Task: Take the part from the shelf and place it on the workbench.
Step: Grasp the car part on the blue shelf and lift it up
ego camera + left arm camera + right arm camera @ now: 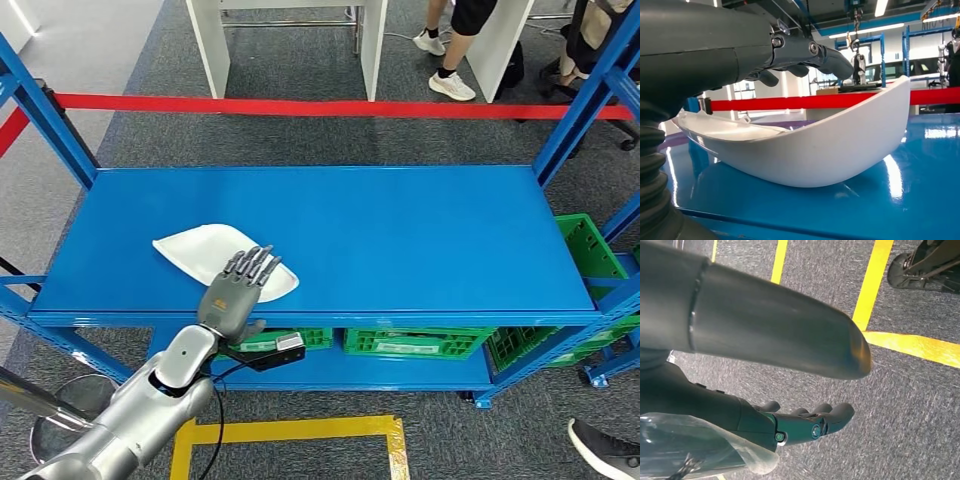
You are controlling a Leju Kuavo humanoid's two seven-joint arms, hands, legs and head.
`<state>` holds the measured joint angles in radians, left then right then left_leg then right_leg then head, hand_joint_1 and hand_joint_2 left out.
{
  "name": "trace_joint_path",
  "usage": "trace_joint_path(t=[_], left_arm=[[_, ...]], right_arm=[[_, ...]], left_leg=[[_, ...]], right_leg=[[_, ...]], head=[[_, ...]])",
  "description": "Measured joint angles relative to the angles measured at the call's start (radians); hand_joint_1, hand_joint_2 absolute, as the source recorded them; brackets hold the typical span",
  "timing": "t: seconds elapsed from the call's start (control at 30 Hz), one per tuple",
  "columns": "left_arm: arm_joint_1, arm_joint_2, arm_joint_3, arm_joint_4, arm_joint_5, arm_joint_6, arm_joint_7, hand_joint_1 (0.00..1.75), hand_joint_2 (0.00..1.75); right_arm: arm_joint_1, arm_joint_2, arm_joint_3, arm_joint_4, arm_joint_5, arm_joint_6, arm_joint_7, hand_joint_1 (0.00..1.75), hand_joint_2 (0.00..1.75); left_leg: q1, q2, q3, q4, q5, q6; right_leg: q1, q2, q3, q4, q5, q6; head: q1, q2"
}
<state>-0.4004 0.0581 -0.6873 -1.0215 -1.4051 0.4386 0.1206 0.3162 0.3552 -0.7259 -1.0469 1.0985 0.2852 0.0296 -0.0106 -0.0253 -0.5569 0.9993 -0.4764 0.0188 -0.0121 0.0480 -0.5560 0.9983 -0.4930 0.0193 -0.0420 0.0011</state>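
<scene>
above the near edge of the blue shelf (423, 230), the left hand (235, 290) reached in over the white part (198, 250), its fingers (256, 262) stretched out nearly straight and a little apart, lying over the part's near end. in the left wrist view the fingers (828, 55) stood just above the part's (817, 150) raised rim with a thin gap showing under the tips, so the hand had closed on nothing; whether the palm touched the part could not be told. the part, a shallow curved shell with upturned ends, lay flat on the shelf's top board, toward the left half and close to the front edge

the right hand (806, 425) hung over grey carpet beside yellow floor tape (872, 285), fingers extended and holding nothing

beyond the shelf a red barrier tape (302, 106) ran across from upright to upright, and past it stood white table legs (211, 45) and a person's legs in white shoes (451, 86). under the shelf's top board sat green crates (419, 342) on the lower level, with another green crate (585, 245) off the shelf's right end. a yellow tape outline (302, 432) marked the floor in front of the shelf, and a dark shoe (604, 450) showed near its right front corner. no writing was legible anywhere
</scene>
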Motion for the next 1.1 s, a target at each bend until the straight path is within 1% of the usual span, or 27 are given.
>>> trace_joint_path(t=[0.37,0.87,1.1], left_arm=[[0.001,0.009,0.009,-0.023,0.024,-0.022,-0.01,0.0,1.75],[0.002,0.025,0.011,-0.053,0.024,-0.024,-0.015,0.0,1.75],[-0.024,0.032,0.029,-0.061,0.028,-0.025,-0.012,0.0,1.75]], right_arm=[[0.017,0.0,0.024,-0.006,-0.027,0.01,0.021,0.0,0.0],[0.018,0.0,0.027,-0.011,-0.013,0.025,0.015,0.0,0.0],[0.02,0.0,0.027,-0.012,-0.012,0.026,0.014,0.0,0.0]], left_leg=[[0.0,0.0,0.0,0.0,0.0,0.0],[0.0,0.0,0.0,0.0,0.001,0.0],[0.0,0.0,0.0,0.0,0.003,0.0]], right_leg=[[0.0,0.0,0.0,0.0,0.0,0.0],[0.0,0.0,0.0,0.0,0.001,0.0],[0.0,0.0,0.001,0.0,0.003,0.0]], head=[[0.0,0.0],[0.0,0.0],[0.0,0.0]])
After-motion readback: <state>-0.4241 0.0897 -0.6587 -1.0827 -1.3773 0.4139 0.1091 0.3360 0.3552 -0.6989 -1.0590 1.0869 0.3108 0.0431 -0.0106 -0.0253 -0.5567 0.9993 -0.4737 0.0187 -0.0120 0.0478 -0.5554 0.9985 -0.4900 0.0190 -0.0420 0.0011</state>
